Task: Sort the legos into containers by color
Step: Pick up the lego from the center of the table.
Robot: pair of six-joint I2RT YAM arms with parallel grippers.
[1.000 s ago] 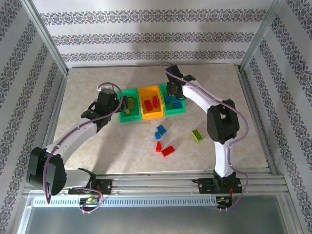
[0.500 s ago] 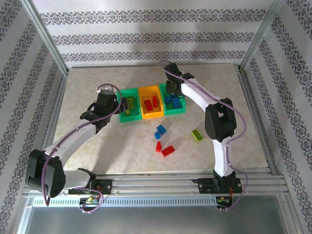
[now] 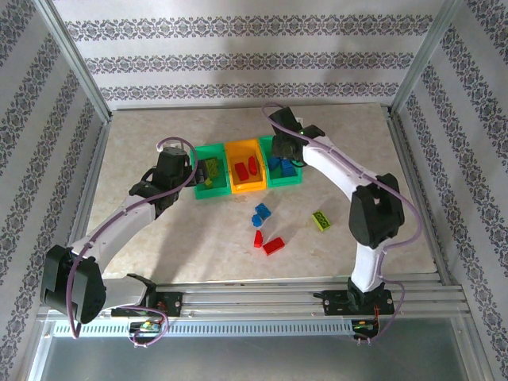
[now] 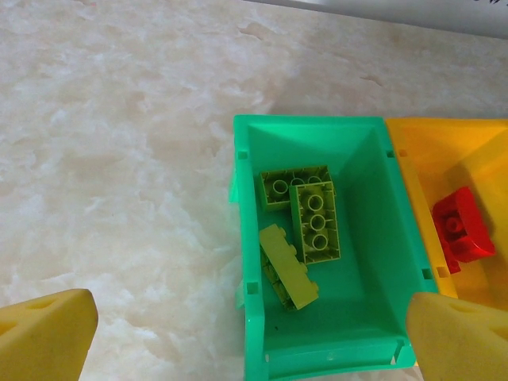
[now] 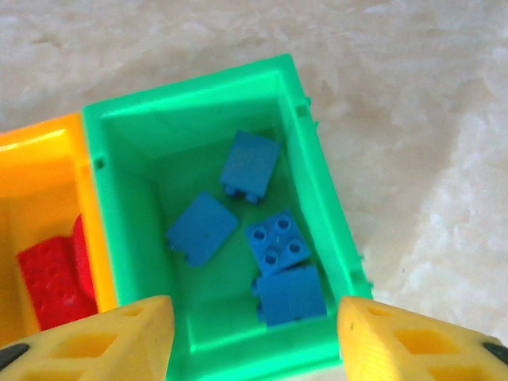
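Three joined containers stand mid-table: a left green bin (image 3: 208, 194), an orange bin (image 3: 248, 189) and a right green bin (image 3: 290, 181). My left gripper (image 3: 198, 170) hangs open over the left green bin (image 4: 248, 262), which holds three yellow-green legos (image 4: 316, 218); nothing is between its fingers (image 4: 44, 333). My right gripper (image 3: 282, 152) hovers open above the right green bin (image 5: 325, 206), where several blue legos (image 5: 278, 242) lie; its fingers (image 5: 413, 341) hold nothing. Red legos (image 3: 248, 167) lie in the orange bin.
Loose on the table in front of the bins are two blue legos (image 3: 261, 213), two red legos (image 3: 259, 238) (image 3: 274, 245) and a yellow-green lego (image 3: 321, 220). Metal frame posts and patterned walls border the tabletop.
My right gripper's jaws have spread apart over the right green bin, and that arm's elbow has swung to the right. The left arm has barely moved.
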